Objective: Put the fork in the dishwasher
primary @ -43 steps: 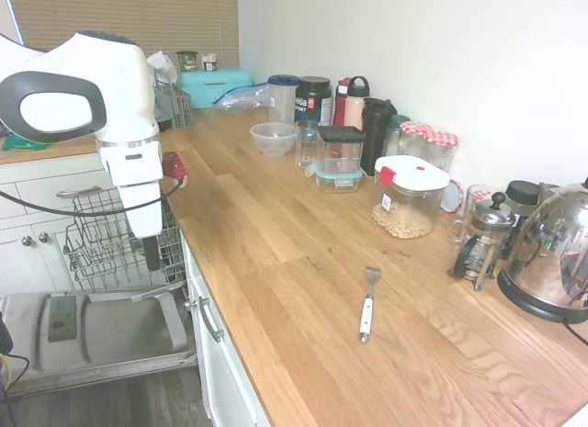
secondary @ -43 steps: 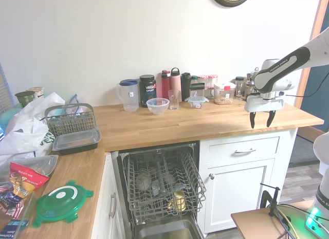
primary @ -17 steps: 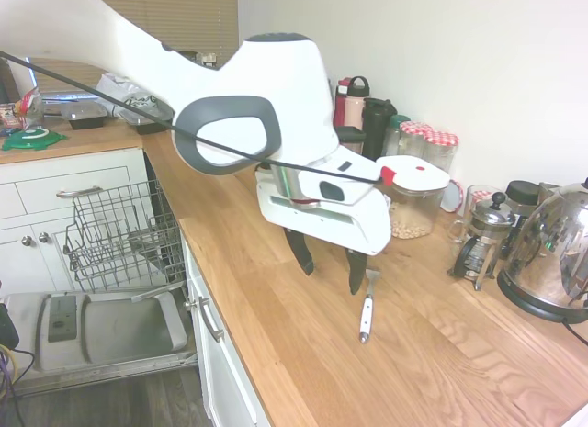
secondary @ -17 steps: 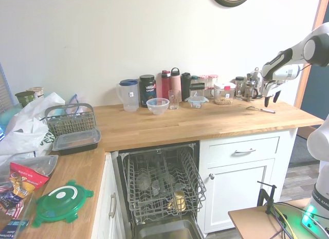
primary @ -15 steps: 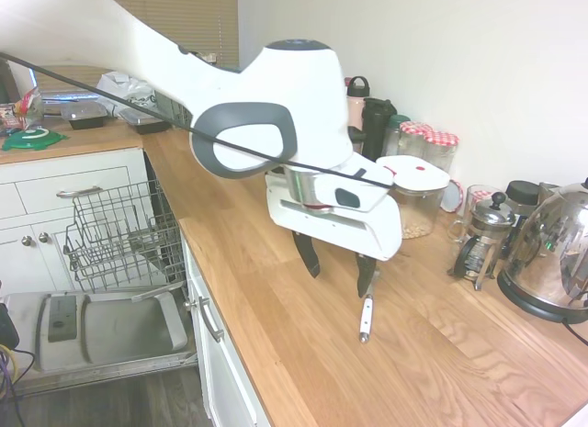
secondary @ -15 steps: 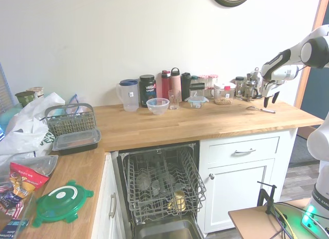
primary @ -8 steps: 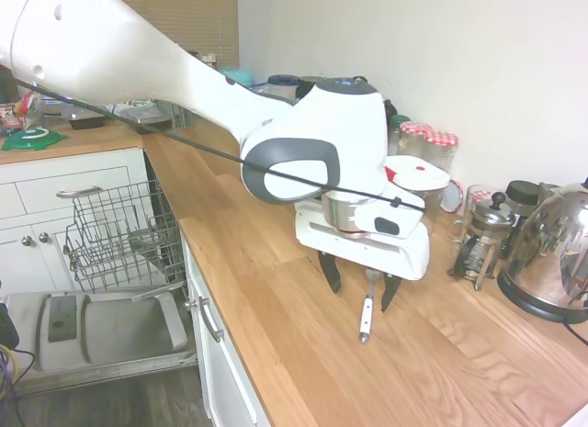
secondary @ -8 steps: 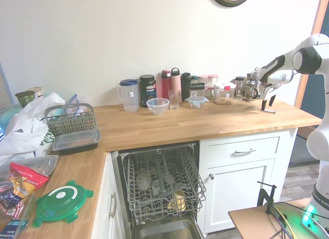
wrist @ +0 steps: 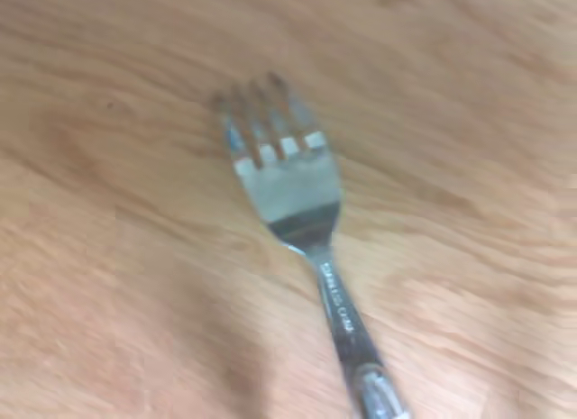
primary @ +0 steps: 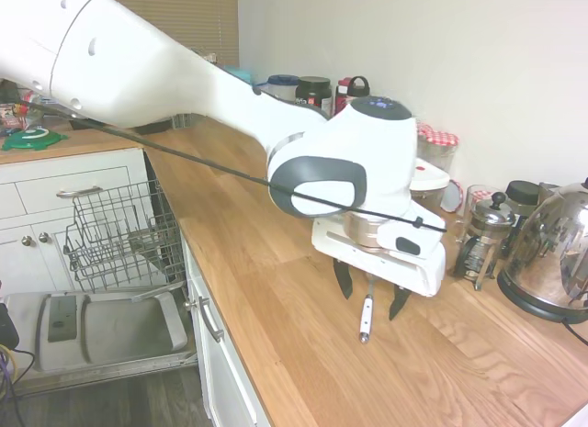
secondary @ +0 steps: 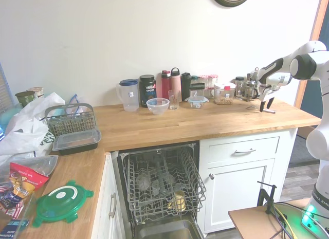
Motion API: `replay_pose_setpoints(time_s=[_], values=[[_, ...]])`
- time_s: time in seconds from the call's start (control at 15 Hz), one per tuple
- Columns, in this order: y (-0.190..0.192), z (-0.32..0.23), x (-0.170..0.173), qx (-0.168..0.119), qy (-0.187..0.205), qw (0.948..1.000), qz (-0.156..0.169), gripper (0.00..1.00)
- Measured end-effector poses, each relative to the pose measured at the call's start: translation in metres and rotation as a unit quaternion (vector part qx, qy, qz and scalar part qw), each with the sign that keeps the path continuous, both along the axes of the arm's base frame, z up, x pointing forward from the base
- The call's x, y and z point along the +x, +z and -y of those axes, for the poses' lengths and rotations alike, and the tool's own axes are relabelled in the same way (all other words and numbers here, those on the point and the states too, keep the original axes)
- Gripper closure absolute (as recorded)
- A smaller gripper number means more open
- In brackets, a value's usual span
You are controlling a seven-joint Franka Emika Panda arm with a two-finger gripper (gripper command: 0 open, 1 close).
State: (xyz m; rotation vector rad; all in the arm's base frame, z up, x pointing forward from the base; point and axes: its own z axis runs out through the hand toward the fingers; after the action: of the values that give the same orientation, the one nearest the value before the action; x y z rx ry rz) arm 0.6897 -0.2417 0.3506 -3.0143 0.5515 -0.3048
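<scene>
On the bench (primary: 276, 289), the fork (primary: 366, 315) is lying flat, tines toward the wall. Just above it the gripper (primary: 370, 297) is hovering, fingers spread to either side of the neck. Well apart, the dishwasher (secondary: 162, 187) is standing open.

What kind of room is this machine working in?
Almost certainly a home kitchen. A long wooden counter carries a kettle, a coffee press and food jars, and below it an open dishwasher shows its wire rack. The hand hangs open over a fork.
</scene>
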Motion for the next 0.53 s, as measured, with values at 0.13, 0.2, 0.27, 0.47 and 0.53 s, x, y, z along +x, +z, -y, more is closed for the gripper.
replay_pose_setpoints(time_s=[0.13,0.2,0.27,0.47,0.53], values=[[-0.0063,-0.0017,0.0017,0.003,0.002,1.0,-0.004,1.0],[-0.01,-0.0033,0.0032,0.004,0.003,1.0,-0.006,1.0],[-0.0098,-0.0046,0.0048,0.004,0.004,1.0,-0.005,1.0],[-0.0099,-0.0065,0.0076,0.006,0.007,0.9999,-0.006,1.0],[-0.01,-0.0069,0.0078,0.006,0.007,0.9999,-0.007,1.0]])
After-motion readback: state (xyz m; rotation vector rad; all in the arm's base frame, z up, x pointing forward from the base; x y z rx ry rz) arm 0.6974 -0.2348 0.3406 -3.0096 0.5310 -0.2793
